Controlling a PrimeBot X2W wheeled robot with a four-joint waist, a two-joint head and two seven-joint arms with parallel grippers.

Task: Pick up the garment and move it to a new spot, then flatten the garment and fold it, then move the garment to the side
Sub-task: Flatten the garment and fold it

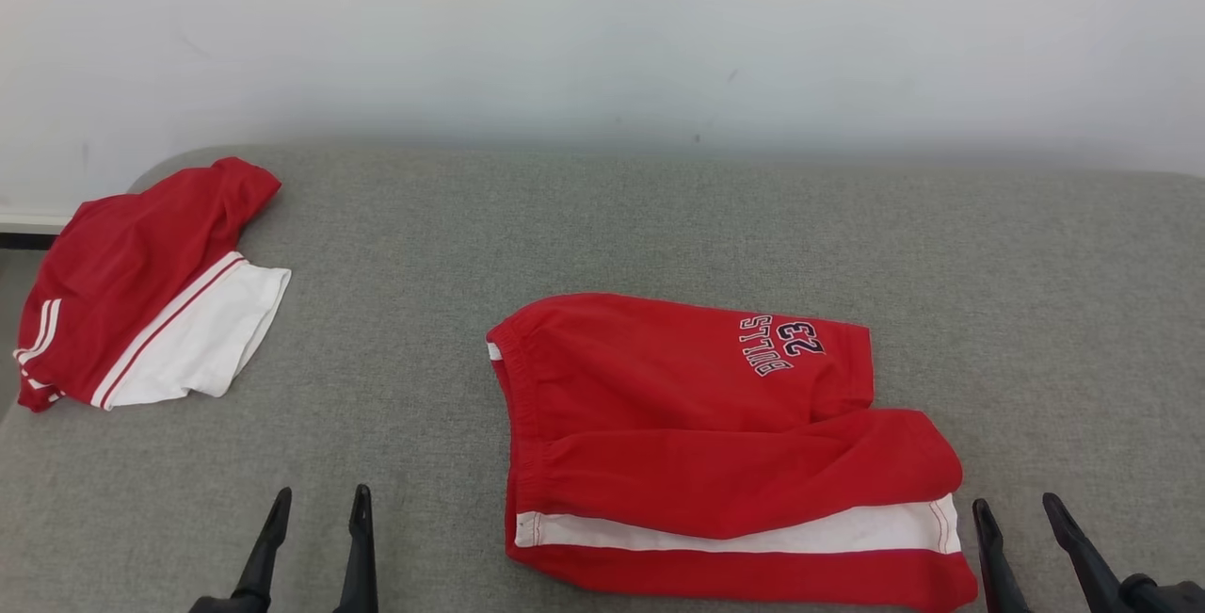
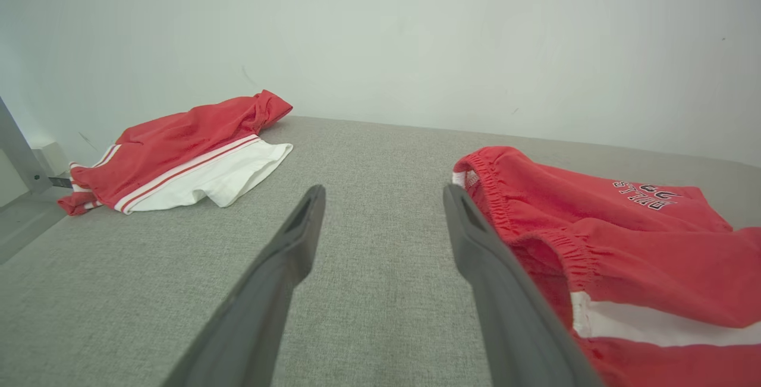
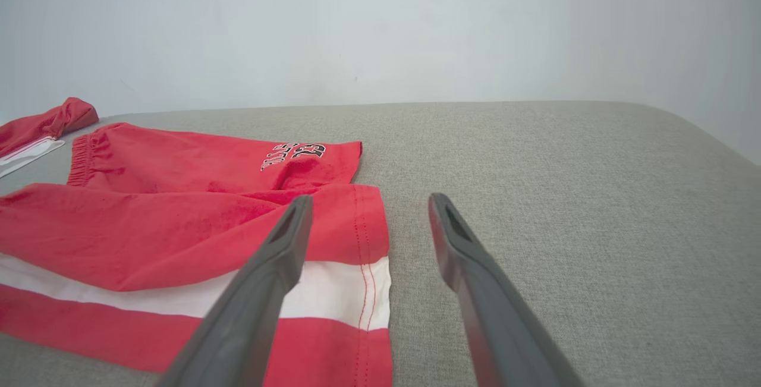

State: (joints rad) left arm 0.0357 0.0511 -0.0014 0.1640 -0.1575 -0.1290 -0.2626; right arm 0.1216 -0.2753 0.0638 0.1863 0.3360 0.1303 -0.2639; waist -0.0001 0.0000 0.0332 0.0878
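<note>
The garment [image 1: 715,443] is a pair of red shorts with a white side stripe and a "23" print, lying spread on the grey surface in front of me, one leg folded partly over the other. The same garment [image 2: 624,256] fills the right of the left wrist view and the garment [image 3: 178,232] the left of the right wrist view. My left gripper [image 1: 320,498] stands open at the lower left, apart from the waistband. My right gripper [image 1: 1017,505] stands open just right of the leg hem, holding nothing.
A second red and white garment [image 1: 141,293] lies crumpled at the far left edge of the grey padded surface [image 1: 659,227]. A pale wall [image 1: 602,29] rises behind. Bare surface lies to the right [image 3: 565,197] and between the two garments.
</note>
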